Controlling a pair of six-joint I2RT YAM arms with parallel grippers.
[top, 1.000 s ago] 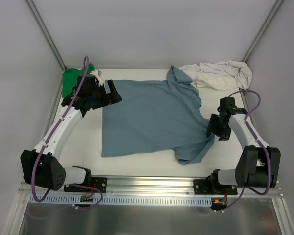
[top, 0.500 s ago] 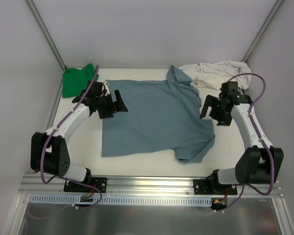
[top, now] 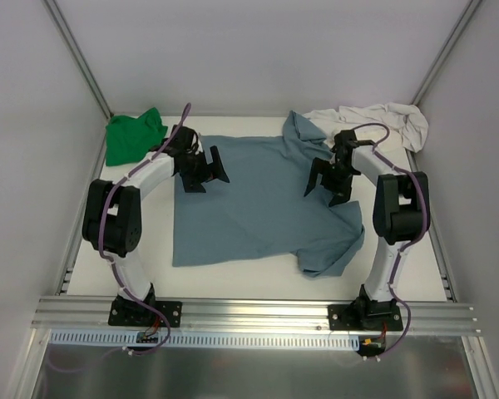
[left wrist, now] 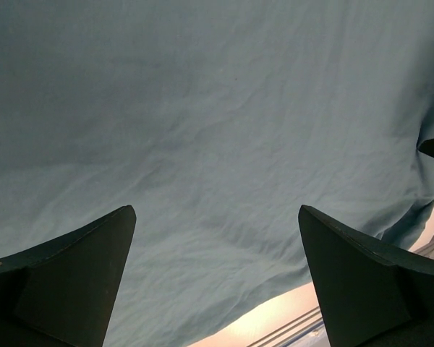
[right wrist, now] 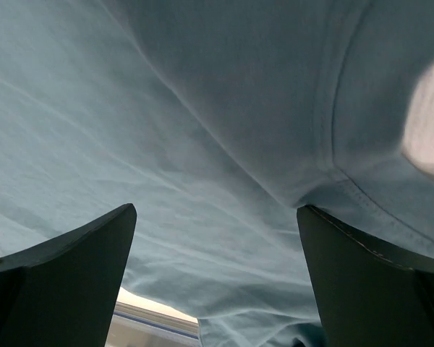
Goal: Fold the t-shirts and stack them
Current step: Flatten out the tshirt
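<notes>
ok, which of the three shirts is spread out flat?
The slate-blue t-shirt in the middle: it lies spread open. The green t-shirt is folded at the far left, the cream t-shirt crumpled at the far right.

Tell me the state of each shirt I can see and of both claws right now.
Dusty slate-blue cotton t-shirt: spread out mostly flat, not yet folded.
Bright green cotton t-shirt: folded at the far left.
Off-white cream cotton t-shirt: crumpled at the far right, unfolded.
Left claw: open, empty, over the slate-blue shirt.
Right claw: open, empty, over the slate-blue shirt.
</notes>
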